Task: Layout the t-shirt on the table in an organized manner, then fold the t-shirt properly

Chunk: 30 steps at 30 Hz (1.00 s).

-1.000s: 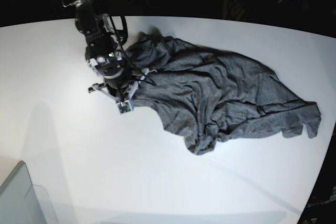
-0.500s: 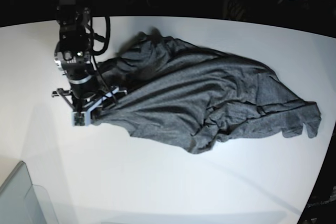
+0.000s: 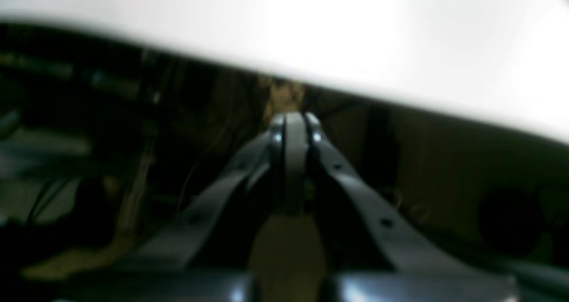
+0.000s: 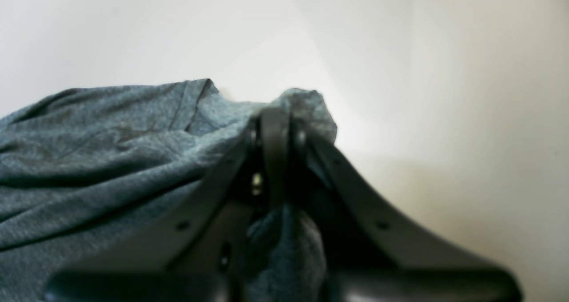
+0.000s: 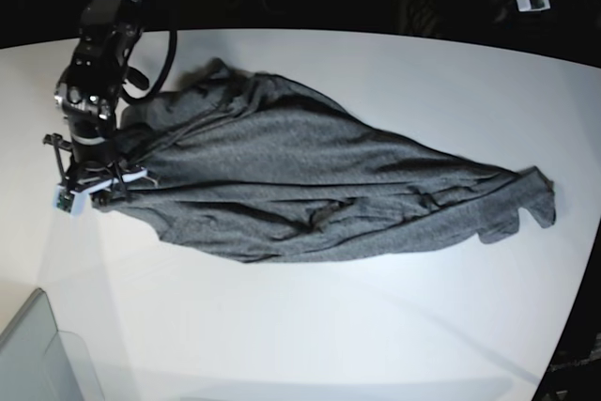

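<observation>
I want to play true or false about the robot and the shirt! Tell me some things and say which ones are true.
1. The right gripper is pinching the t-shirt. True.
2. The left gripper is holding the shirt too. False: it is shut on nothing, off past the edge of the table.
3. The shirt is folded into a neat square. False: it lies stretched out long and wrinkly across the table.
4. There is a see-through grey bin corner at the bottom left of the base view. True.
5. The shirt is bright red with a picture on it. False: it is plain dark grey.
</observation>
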{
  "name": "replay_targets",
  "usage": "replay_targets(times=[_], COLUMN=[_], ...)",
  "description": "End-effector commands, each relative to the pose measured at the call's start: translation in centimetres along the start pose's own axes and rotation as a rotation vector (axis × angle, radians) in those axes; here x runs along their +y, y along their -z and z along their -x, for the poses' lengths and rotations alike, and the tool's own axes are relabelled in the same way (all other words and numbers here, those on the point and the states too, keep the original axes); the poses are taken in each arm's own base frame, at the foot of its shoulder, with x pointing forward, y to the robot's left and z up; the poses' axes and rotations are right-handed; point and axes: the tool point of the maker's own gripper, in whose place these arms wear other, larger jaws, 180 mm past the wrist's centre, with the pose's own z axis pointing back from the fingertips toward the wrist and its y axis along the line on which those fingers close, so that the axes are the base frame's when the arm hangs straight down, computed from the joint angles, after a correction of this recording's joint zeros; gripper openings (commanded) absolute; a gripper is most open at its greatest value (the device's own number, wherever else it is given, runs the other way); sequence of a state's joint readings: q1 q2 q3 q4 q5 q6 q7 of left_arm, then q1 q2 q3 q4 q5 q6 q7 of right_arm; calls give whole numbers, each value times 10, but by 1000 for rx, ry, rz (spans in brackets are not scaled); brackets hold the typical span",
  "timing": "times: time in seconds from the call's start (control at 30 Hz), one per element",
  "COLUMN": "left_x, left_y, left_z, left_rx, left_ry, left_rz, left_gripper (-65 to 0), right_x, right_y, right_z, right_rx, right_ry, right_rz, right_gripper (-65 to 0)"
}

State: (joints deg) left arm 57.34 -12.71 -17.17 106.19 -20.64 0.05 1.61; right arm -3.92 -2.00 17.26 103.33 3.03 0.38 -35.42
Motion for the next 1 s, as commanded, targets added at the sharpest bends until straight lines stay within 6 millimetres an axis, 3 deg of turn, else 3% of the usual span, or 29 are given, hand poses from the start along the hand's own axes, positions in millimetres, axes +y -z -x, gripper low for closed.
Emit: replay_targets(times=[0.0,0.17,0.37,0.43,0.57,0.7,0.87,0.97], left_x=[1,10,55,72,100,117,124,122], left_y=[-4,2,16,19,35,65,110,135], left_z=[-10,-51,-112,-131,-166,-178,-198,-205], left_rx=[-31,-144,-337,-388,-412,-334,-268,-225], left_ry=[10,19,7,-19,-109,-229,-346,-385], left_rz=[1,-26,-173,-234,-325,-349,-320,-288], left_gripper=[-650,-650,-646,-609,-461,-394,-359,-320], right_x=[0,-2,-4,-5,-8,-11,-14,-15], right_y=[-2,-4,-7,-9,-11,-8,-6,-7], right_z=[-13,-4,11,16,23,39,64,67], right_rx=[-47,-29,5,14,30,71,135,141], right_ry=[2,-3,-13,-16,-18,-17,-17,-17], right_rz=[-5,-3,-1,0,6,12,19,20], right_gripper=[-650,-650,-650,-650,-650,-650,-650,-650])
